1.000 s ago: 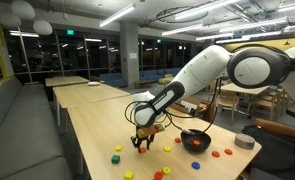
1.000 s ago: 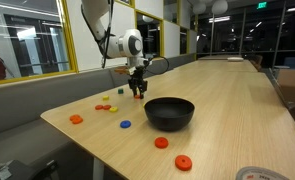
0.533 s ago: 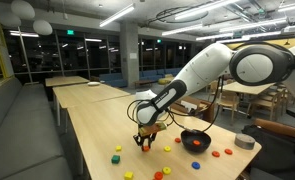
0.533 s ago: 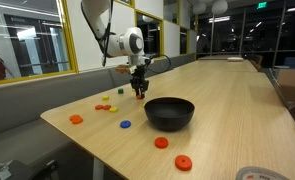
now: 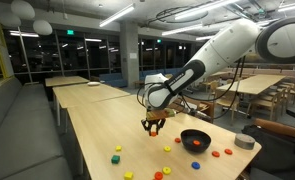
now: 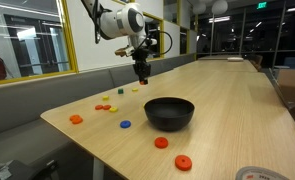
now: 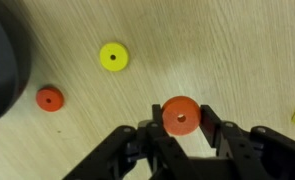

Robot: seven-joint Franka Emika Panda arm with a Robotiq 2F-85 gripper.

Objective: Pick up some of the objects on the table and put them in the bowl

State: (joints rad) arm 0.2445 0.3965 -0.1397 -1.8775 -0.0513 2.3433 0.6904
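Above pale table [image 5: 95,137], end effector [image 5: 154,126] clamps a red disc [image 7: 180,115].

The arm [image 5: 225,48] I'm driving wears a smooth white shell. Its links are thick and rounded like fat tubes, with thin dark seams where the segments meet and a big grey domed cap on the joint at the far right. In an exterior view the same glossy white arm [image 6: 111,19] catches the ceiling lights. Near the wrist the shell gives way to a dark collar, and a thin black cable [image 6: 168,42] loops out beside it. The gripper [image 5: 154,125] is black throughout. My wrist view shows the gripper [image 7: 180,128] as two matte black fingers on blocky, angular linkages with squared tips.
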